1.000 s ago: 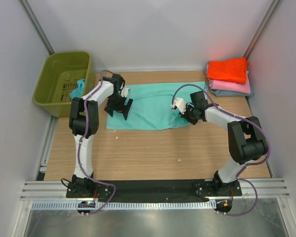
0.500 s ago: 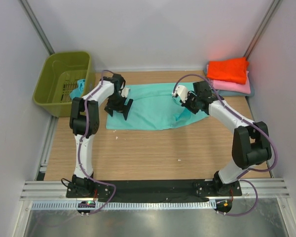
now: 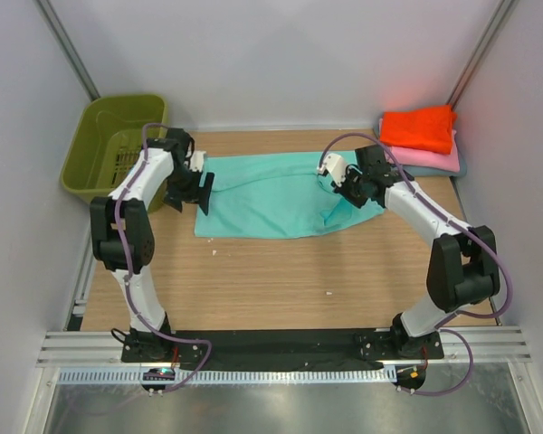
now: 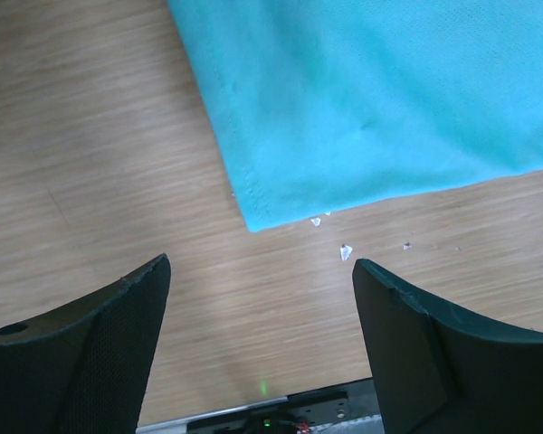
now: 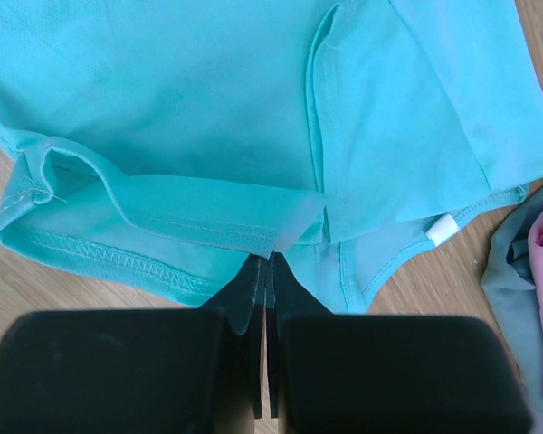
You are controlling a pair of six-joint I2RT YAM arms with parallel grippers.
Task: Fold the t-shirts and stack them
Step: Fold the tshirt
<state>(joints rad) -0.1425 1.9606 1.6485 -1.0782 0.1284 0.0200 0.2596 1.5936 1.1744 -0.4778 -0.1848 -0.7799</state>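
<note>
A teal t-shirt lies spread flat in the middle of the table. My right gripper is shut on a fold of its right sleeve edge and holds it slightly lifted; in the right wrist view the gripper pinches the hem of the shirt. My left gripper is open and empty, just off the shirt's left edge; the left wrist view shows the gripper over bare wood near the shirt's corner. Folded orange, pink and grey-blue shirts are stacked at the back right.
An olive-green basket stands at the back left, with a bit of teal cloth barely showing behind my left arm. White walls enclose the table on three sides. Small white specks lie on the wood.
My left gripper has moved left off the teal shirt to its left edge. My right gripper has moved up with the sleeve fold held.
</note>
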